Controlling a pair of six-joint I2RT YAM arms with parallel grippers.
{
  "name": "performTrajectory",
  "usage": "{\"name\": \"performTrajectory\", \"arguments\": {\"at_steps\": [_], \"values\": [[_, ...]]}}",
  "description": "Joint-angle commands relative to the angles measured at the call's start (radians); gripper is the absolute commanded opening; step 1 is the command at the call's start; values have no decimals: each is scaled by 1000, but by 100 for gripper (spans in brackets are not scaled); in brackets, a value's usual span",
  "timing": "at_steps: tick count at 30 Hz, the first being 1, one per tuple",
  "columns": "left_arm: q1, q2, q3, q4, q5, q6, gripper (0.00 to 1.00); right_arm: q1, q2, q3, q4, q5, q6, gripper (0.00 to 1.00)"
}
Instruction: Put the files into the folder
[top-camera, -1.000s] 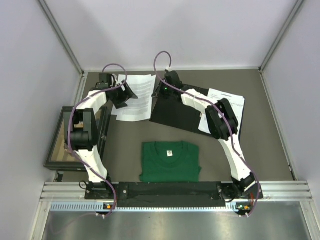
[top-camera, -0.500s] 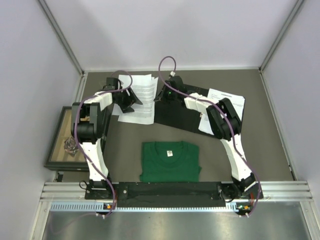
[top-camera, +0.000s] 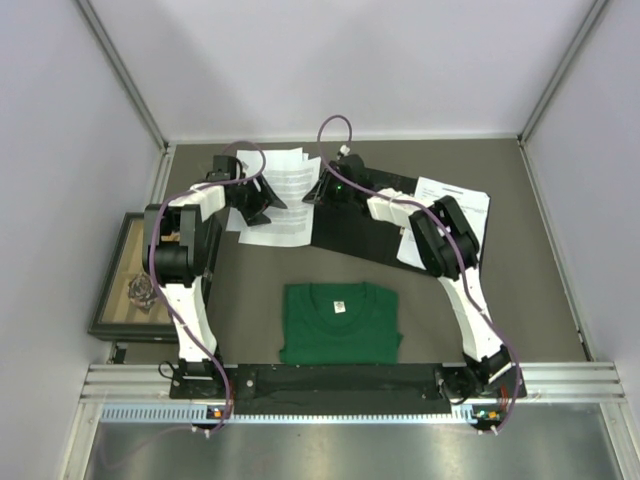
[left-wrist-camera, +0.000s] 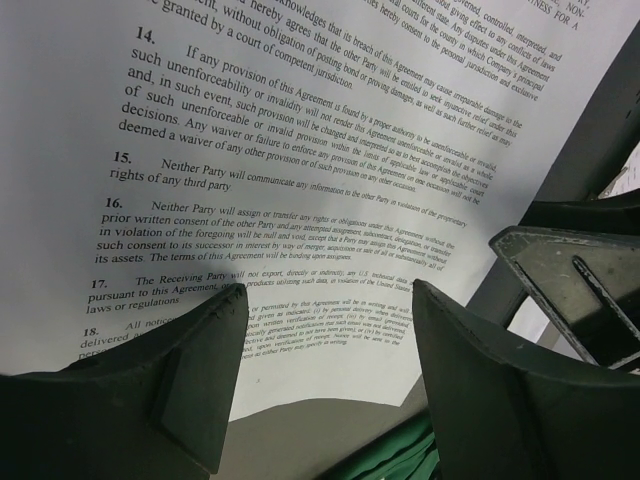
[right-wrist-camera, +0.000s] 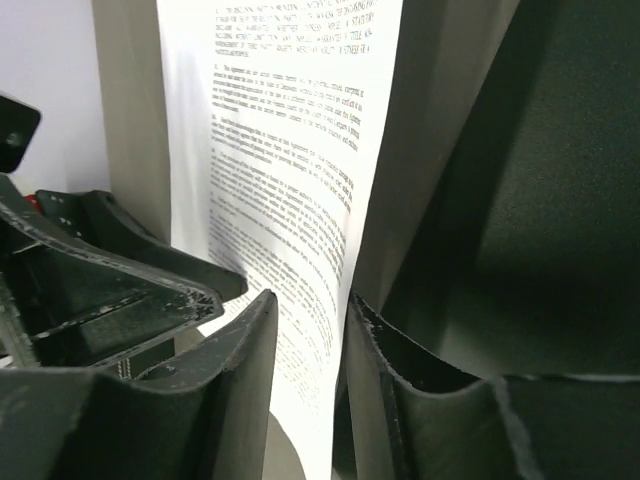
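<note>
The files (top-camera: 290, 180), white sheets with black text, lie at the back centre, just left of the open folder (top-camera: 355, 235), whose black inner face is up. My left gripper (top-camera: 262, 205) is open over the sheets' left part, its fingers spread above the print (left-wrist-camera: 325, 290). My right gripper (top-camera: 318, 192) is at the sheets' right edge. In the right wrist view that edge (right-wrist-camera: 290, 150) curls up between its narrowly open jaws (right-wrist-camera: 310, 297), with the black folder (right-wrist-camera: 560, 200) to the right.
More white printed paper (top-camera: 455, 205) lies on the folder's right half. A folded green T-shirt (top-camera: 340, 322) lies at the front centre. A dark-framed picture box (top-camera: 130, 280) sits at the left edge. Grey walls close the back and sides.
The left gripper and the sheets have shifted right towards the folder. The right gripper has moved slightly down and to the front at the sheets' right edge.
</note>
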Motion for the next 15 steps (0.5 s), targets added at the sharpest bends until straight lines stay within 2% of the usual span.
{"name": "performTrajectory", "arguments": {"at_steps": [1,4,6,7,8,12,14,15], "values": [[-19,46,-10,-14,-9,8,72,-8,14,17,38,-19,-30,33],[-24,32,-9,-16,-16,19,73,-8,25,43,22,-21,-42,31],[-28,9,-9,-13,-22,28,75,-6,34,62,17,-26,-54,22],[-31,-1,-9,-11,-28,43,76,-5,34,74,12,-24,-66,16],[-35,-15,-7,-11,-37,51,78,-3,31,80,8,-24,-72,0],[-54,-135,8,-13,-129,103,83,-3,-68,99,-83,10,-131,0],[-59,-170,20,-14,-111,100,84,-6,-145,77,-199,55,-207,0],[-61,-196,37,-19,-89,93,84,-11,-235,61,-227,62,-232,0]]}}
